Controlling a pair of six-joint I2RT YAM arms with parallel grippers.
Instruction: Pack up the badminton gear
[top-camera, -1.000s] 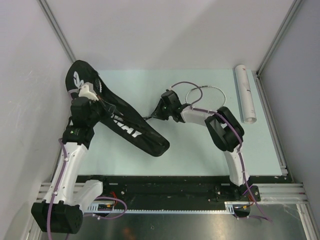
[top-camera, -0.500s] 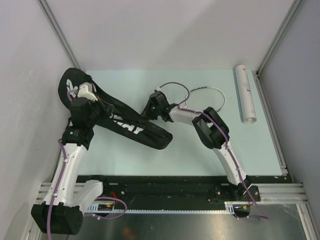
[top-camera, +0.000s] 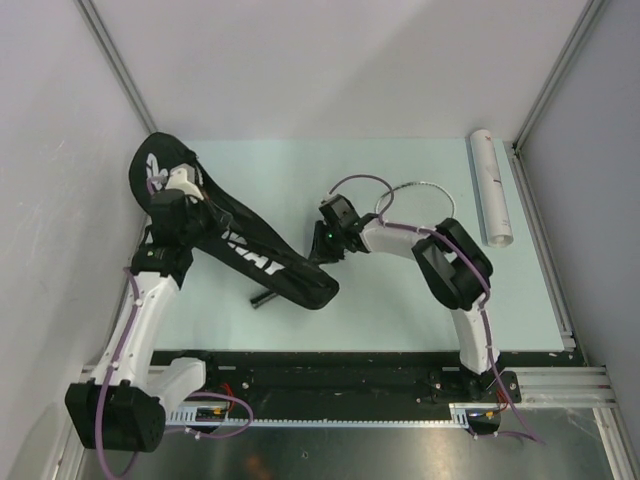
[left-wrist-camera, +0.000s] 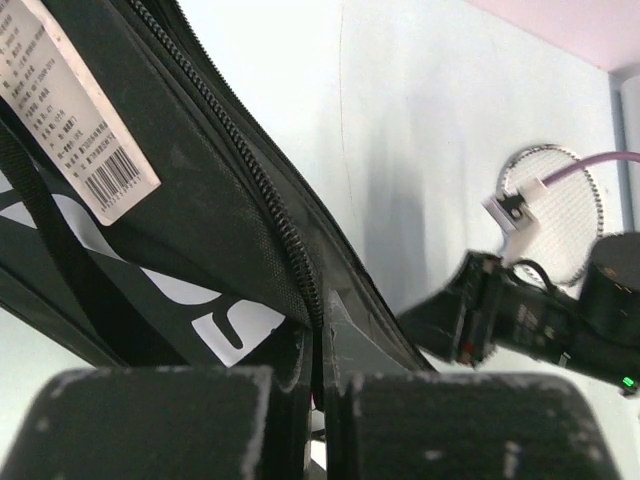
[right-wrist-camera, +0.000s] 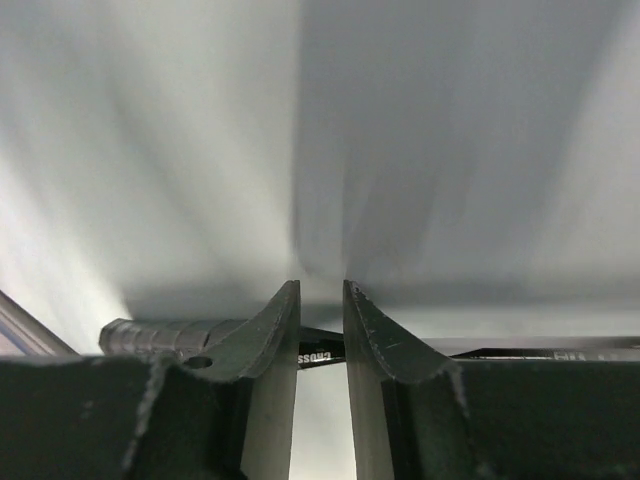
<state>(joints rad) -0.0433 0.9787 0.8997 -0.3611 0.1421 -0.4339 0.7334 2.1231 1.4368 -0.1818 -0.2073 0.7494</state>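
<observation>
The long black racket bag (top-camera: 255, 255) lies slantwise from the far left toward the table's middle. My left gripper (top-camera: 200, 203) is shut on its zipper edge (left-wrist-camera: 290, 250), the jaws (left-wrist-camera: 318, 345) pinching the fabric. A racket's head (top-camera: 415, 195) lies behind my right arm, and its black handle (top-camera: 265, 298) pokes out beside the bag's lower end. My right gripper (top-camera: 314, 252) hovers over the shaft with a narrow gap between its jaws. In the right wrist view the thin shaft (right-wrist-camera: 322, 358) crosses beyond the fingertips (right-wrist-camera: 320, 300), ungripped, with the handle (right-wrist-camera: 150, 337) to the left.
A white cylindrical tube (top-camera: 492, 185) lies along the right edge of the pale green mat (top-camera: 400, 310). Grey walls close in on the left, back and right. The black rail with the arm bases (top-camera: 330, 375) runs along the near edge.
My right gripper has swung back toward the right and nearer, and its jaws have parted slightly. The racket handle now shows past the bag's lower end. The left gripper has shifted slightly with the bag.
</observation>
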